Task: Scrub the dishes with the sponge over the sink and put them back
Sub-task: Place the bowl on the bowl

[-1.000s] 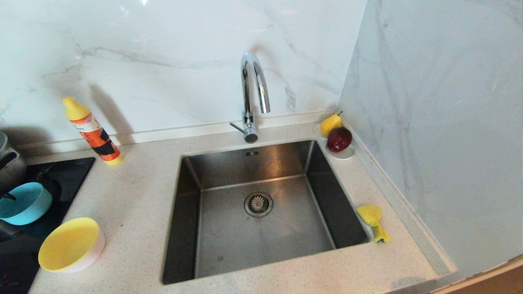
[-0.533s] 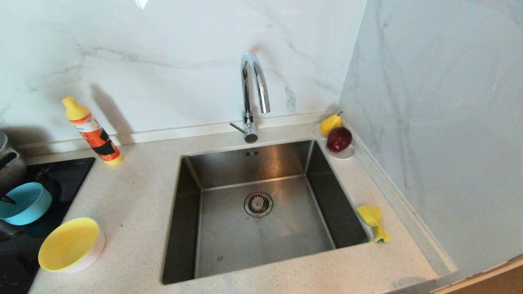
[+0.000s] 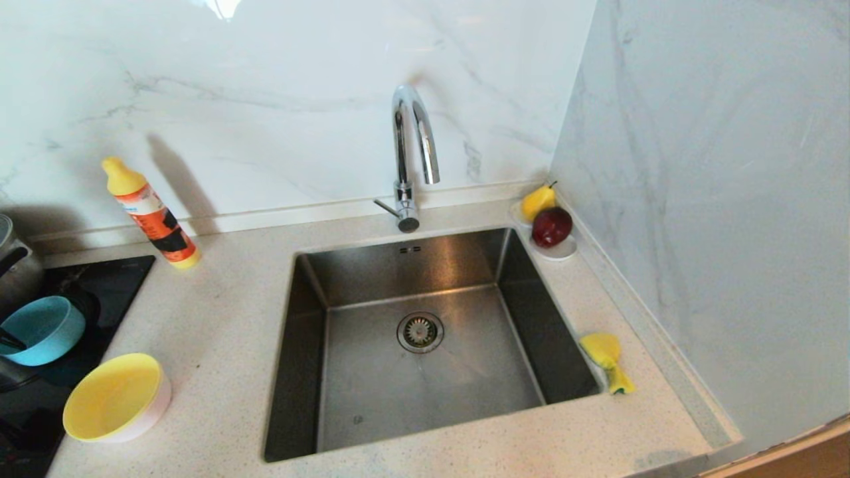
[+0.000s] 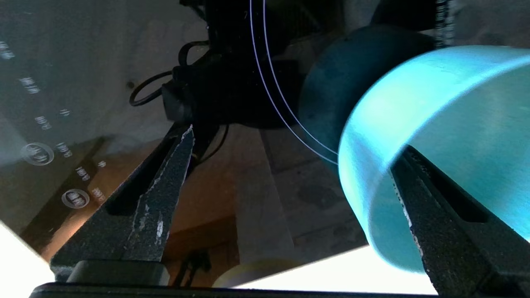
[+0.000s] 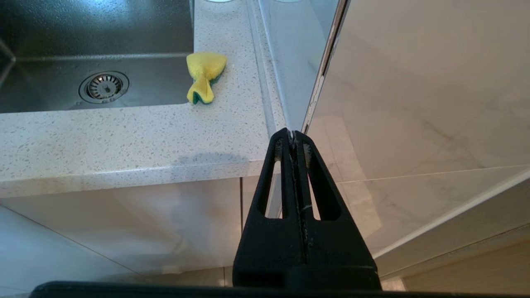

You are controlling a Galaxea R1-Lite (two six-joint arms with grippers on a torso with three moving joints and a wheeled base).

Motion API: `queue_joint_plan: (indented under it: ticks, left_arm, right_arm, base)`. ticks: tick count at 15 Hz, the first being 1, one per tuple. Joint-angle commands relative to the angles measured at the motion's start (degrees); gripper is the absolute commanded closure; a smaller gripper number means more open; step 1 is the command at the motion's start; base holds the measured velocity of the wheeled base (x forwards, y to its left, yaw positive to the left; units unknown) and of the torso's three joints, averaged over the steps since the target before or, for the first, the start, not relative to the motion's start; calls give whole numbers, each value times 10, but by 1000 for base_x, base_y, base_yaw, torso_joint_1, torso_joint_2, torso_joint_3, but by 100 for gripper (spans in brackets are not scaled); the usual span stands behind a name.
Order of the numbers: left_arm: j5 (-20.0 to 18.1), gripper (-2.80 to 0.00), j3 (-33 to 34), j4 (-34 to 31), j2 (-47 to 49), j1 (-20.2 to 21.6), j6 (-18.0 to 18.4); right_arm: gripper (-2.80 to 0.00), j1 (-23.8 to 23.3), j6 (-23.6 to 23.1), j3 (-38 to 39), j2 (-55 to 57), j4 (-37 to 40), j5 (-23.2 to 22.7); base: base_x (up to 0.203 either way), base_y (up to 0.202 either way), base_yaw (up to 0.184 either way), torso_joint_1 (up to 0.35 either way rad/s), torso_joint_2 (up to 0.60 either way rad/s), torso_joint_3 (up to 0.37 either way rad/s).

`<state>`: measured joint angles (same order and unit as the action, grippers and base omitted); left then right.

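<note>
The light blue bowl sits on the black cooktop at the far left. My left gripper stands open there. One finger crosses the bowl's inside and the other lies outside, so the blue bowl's wall is between the jaws without being pinched. The yellow bowl rests nested in a pale bowl on the counter. The sponge lies crumpled on the counter right of the sink. My right gripper is shut and empty, parked below the counter's front edge, with the sponge ahead of it.
A steel pot stands behind the blue bowl. An orange detergent bottle leans near the back wall. The faucet arches over the sink's back edge. A white saucer with fruit sits in the back right corner by the side wall.
The left gripper's finger has shifted lower across the blue bowl's inside and the jaws have spread a little wider. The bowls, the sponge and the right arm have not moved.
</note>
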<state>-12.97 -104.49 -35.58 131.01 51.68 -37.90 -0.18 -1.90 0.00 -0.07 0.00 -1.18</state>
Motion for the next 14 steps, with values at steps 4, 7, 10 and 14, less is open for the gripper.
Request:
queue_joint_plan:
  ticks: [4,7,10,14]
  left_arm:
    - [-1,-280,-4,-4,14,0,-2]
    - [-1,0,-5,-4,9,0,-3]
    - [-1,0,-4,-6,1,0,-3]
    - [-2,0,-9,-18,0,-1,-3]
  right_arm:
    - [0,0,0,0,1,0,0]
    - [0,0,0,0,1,0,0]
    - [0,0,0,0,1,0,0]
    - [0,0,0,0,1,0,0]
  base:
    - [0,0,0,0,0,0]
    - [0,0,0,0,0,0]
    - [0,0,0,0,0,0]
    - [0,0,0,0,0,0]
